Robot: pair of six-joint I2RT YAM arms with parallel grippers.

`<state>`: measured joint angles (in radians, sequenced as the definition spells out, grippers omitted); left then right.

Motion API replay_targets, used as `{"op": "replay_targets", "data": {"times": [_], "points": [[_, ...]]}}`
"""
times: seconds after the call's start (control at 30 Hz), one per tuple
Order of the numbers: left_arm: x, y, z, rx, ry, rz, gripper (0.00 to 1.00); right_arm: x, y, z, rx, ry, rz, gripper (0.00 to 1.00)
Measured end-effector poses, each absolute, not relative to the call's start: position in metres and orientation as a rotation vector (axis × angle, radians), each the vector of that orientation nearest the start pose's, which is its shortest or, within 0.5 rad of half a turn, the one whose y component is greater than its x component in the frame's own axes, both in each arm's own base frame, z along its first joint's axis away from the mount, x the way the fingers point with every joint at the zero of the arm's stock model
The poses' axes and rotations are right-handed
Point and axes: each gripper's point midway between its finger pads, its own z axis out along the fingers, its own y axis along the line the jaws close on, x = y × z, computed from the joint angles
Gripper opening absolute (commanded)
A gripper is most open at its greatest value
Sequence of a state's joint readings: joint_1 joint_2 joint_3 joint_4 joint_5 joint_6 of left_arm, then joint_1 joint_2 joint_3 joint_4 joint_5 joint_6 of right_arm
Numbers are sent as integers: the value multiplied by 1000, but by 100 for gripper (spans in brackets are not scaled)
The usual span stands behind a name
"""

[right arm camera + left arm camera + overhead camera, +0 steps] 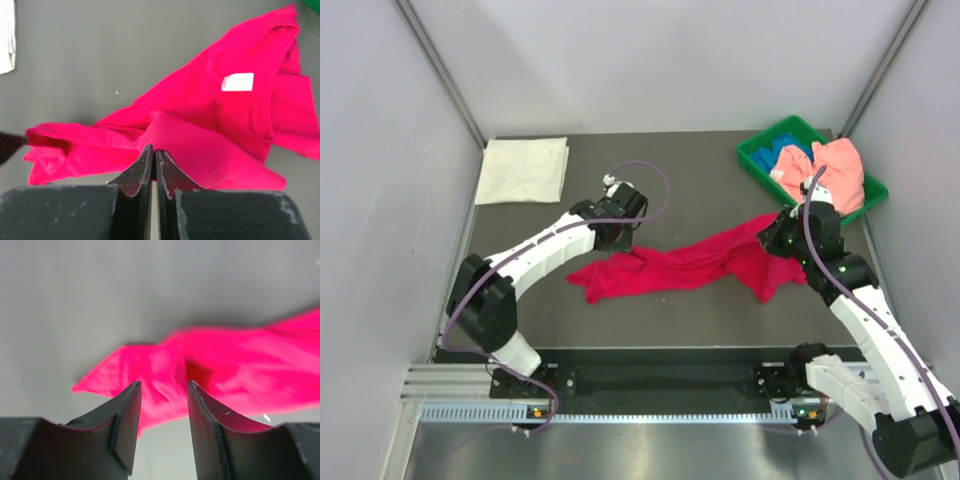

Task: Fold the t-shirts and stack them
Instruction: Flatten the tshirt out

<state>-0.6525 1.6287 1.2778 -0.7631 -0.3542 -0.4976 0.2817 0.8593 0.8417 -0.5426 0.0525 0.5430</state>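
The crimson-red t-shirt (690,265) lay stretched across the table (670,170), one fold pinched in the closed right gripper (154,148). The left gripper (165,382) hung over its other end, jaws parted, holding nothing.

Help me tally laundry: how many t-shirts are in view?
4: crimson-red shirt mid-table, white shirt folded at the far-left corner, salmon-pink shirt and blue shirt in the green bin, which may hide more.

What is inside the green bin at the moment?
The green bin holds a salmon-pink shirt, spilling over its right rim, and a blue shirt beside it on the left. Anything beneath them is covered.
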Motion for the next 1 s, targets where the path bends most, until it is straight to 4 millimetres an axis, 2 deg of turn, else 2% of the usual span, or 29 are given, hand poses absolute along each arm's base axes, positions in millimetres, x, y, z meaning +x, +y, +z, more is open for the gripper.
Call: {"op": "replay_targets", "data": {"times": [0.2, 0.43, 0.53, 0.67, 0.77, 0.87, 1.0], "points": [[283, -225, 150, 107, 2464, -68, 51, 276, 96, 208, 300, 2117, 458, 0], [287, -243, 162, 18, 2384, -122, 46, 281, 100, 209, 291, 2107, 475, 0], [291, -254, 151, 39, 2388, -121, 45, 283, 101, 212, 286, 2094, 485, 0], [295, -265, 109, 158, 2447, -39, 44, 283, 102, 212, 284, 2091, 490, 0], [293, -264, 83, 254, 2485, 42, 44, 283, 103, 212, 282, 2090, 494, 0], [294, -261, 71, 320, 2492, 103, 42, 283, 103, 213, 281, 2089, 496, 0], [296, -257, 66, 382, 2484, 154, 43, 282, 103, 209, 281, 2094, 496, 0]]}}
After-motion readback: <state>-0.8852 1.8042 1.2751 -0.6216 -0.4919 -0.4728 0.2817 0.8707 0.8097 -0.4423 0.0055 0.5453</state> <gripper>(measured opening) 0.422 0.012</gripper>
